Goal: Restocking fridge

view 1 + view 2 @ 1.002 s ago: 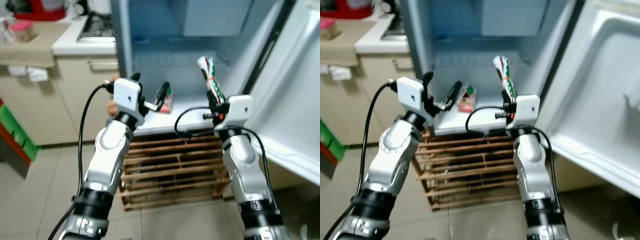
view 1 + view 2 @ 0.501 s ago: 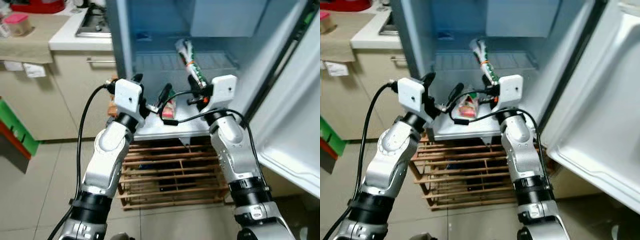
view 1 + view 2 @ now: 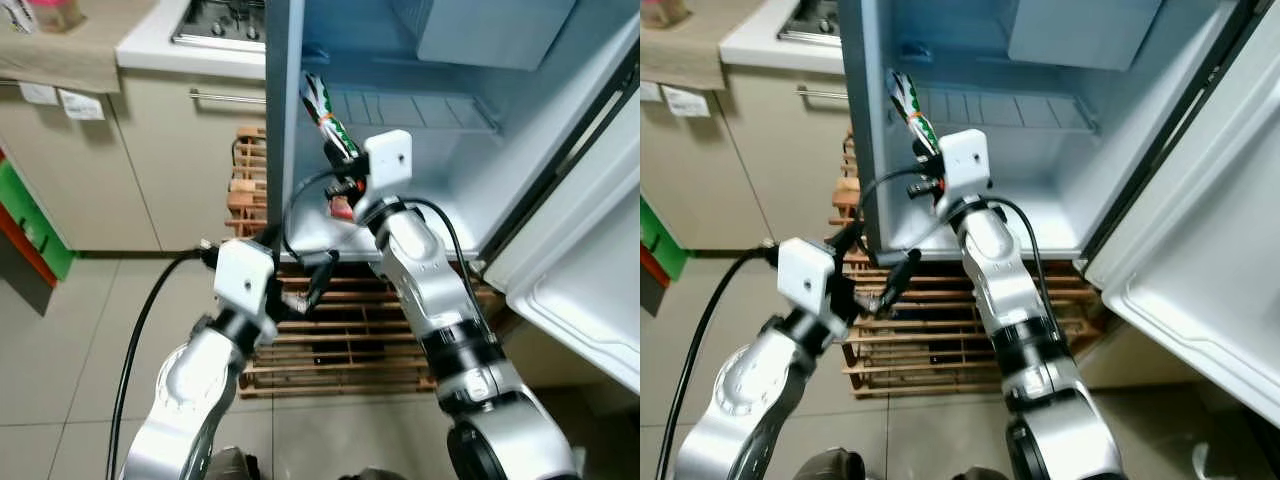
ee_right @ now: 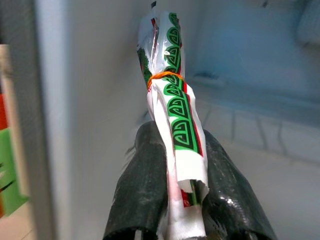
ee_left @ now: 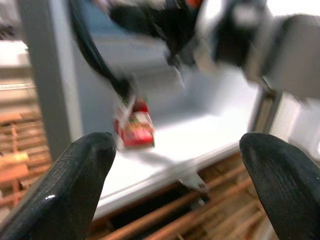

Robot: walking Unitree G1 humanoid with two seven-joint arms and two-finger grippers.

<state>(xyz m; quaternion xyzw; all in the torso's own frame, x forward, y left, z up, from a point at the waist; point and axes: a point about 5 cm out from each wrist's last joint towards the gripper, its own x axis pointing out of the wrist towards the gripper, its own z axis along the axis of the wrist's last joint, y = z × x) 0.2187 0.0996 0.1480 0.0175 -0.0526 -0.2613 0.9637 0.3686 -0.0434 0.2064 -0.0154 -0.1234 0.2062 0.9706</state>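
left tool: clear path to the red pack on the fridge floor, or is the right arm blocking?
Probably not cleanly. The left tool sits open, low, outside the fridge; the right tool, shut on the wrapped packet, and its arm hang right above the red pack.

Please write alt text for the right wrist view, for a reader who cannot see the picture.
The right pincer is shut on a rolled white packet with green and red print, tied by an orange rubber band. The packet points into the open fridge, near its pale inner wall.
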